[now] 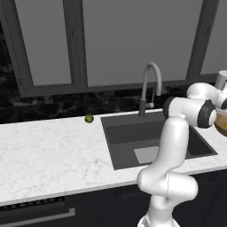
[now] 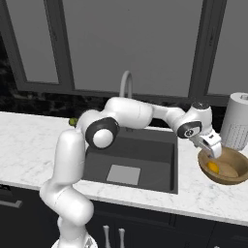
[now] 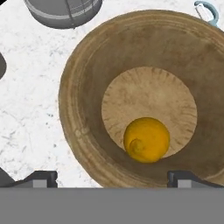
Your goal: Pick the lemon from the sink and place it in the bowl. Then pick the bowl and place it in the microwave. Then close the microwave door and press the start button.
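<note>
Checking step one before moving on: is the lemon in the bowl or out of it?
In. The lemon rests on the floor of the wooden bowl, free of the open gripper above it.

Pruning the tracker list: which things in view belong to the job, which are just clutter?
Job: lemon, lying in the wooden bowl; sink; gripper, open above the bowl.

Clutter: green fruit, paper towel roll, tap.
</note>
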You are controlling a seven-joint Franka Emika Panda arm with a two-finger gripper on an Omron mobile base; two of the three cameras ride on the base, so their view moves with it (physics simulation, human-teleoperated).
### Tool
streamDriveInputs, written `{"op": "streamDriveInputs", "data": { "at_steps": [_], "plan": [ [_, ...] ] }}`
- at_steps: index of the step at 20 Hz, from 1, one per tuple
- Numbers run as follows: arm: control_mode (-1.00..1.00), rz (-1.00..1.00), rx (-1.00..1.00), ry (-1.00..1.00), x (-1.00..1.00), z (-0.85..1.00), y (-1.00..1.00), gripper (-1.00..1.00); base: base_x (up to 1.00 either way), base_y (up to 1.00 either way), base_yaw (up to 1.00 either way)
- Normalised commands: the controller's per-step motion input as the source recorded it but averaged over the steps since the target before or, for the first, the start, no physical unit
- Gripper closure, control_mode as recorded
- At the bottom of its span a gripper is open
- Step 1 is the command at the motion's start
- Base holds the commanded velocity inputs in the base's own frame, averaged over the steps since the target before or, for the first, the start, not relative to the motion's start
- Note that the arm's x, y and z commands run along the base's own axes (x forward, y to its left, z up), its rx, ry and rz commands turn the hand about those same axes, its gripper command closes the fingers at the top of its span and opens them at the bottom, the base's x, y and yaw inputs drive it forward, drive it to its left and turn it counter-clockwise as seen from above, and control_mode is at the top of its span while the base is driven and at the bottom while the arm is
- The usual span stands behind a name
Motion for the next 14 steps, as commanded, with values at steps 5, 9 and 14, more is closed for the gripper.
{"op": "streamDriveInputs", "data": {
  "at_steps": [5,9,14],
  "plan": [
    [-1.00,0.16,0.00,0.08,0.00,-0.17,0.00,-1.00,0.00,0.00,0.00],
    [-1.00,0.15,0.00,0.11,0.02,-0.05,0.00,-1.00,0.00,0.00,0.00],
    [-1.00,0.13,0.00,0.15,0.05,-0.05,0.00,-1.00,0.00,0.00,0.00]
  ]
}}
